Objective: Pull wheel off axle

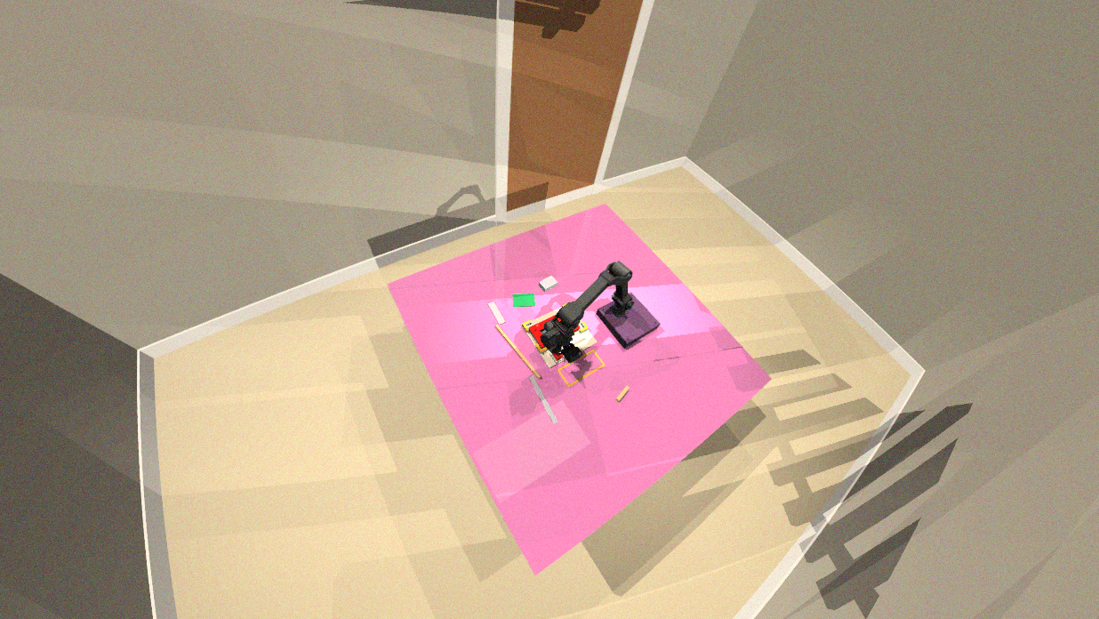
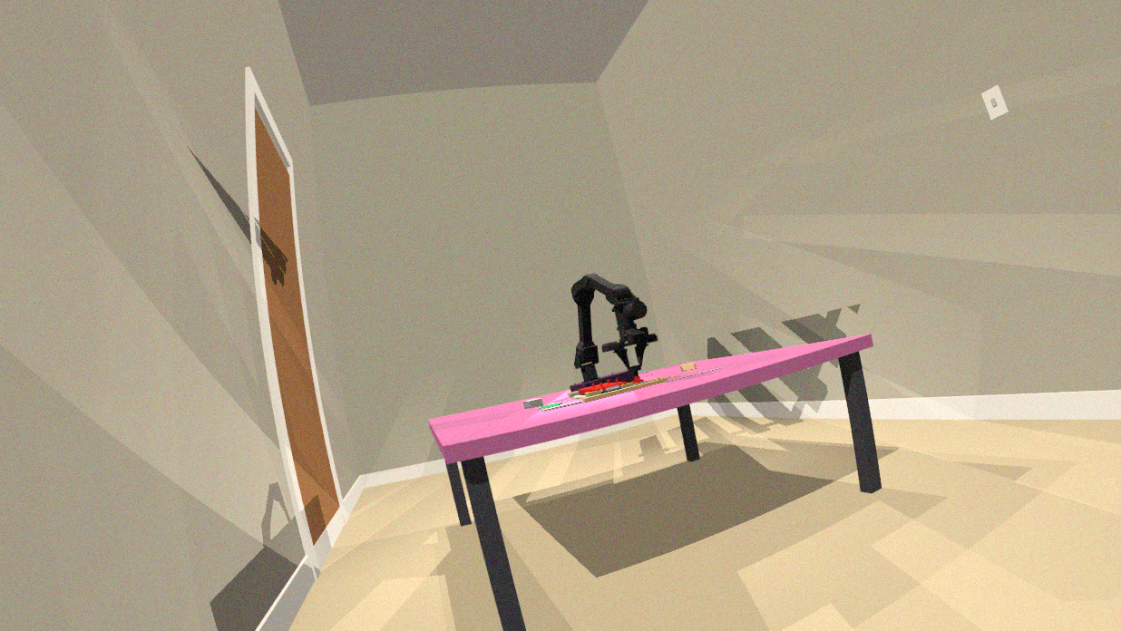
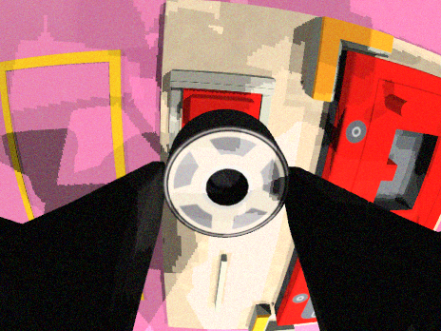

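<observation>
Two black fingers fill the lower corners of the wrist view and hide most of the counter (image 3: 76, 2) beneath them, and their tips are cut off behind the rim of the wheel (image 3: 226, 181). The axle cannot be made out; only a dark round hole shows at the middle of the wheel. In the top view the wheel is a small pale patch (image 1: 574, 339) half hidden by the arm (image 1: 592, 295), and in the exterior view it is too small to pick out. The tool (image 3: 226, 188) is clamped on the wheel, one finger pressing each side of its dark tyre, with the fingers standing partly apart at the wheel's width. The wheel's pale spoked face is turned toward the wrist camera, and it sits over a beige board (image 3: 254, 47) that carries red panels (image 3: 387, 135). The yellow outlined marked area (image 3: 64, 110) lies on the pink counter just beside the board, apart from the wheel. The arm rises from its dark base (image 1: 629, 323), bends at a high elbow and reaches down, so that the tool (image 2: 623, 368) points straight at the counter (image 2: 753, 358) just above the board.
</observation>
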You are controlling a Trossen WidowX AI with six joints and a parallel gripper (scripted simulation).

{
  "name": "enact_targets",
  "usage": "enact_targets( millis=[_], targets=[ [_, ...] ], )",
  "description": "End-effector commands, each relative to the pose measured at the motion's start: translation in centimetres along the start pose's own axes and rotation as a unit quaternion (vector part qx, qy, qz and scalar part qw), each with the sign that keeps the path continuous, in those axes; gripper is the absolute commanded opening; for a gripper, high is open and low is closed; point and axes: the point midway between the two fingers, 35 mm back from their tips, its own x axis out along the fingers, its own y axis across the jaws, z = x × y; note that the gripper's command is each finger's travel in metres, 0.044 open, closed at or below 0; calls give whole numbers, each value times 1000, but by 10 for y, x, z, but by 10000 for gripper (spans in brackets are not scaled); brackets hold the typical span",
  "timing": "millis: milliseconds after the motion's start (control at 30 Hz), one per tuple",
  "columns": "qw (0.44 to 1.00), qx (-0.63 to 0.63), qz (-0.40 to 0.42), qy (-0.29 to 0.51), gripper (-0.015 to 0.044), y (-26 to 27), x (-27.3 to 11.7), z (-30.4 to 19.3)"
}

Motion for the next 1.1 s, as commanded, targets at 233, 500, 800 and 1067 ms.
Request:
enact_targets(
  millis=[233,500,800,1067],
  targets=[
    [1000,3,1,-5,0,0,-7,1],
    [1000,3,1,-5,0,0,-10,1],
    [1000,3,1,-6,0,0,-14,1],
    [1000,4,1,-6,0,0,-47,-1]
  ],
)
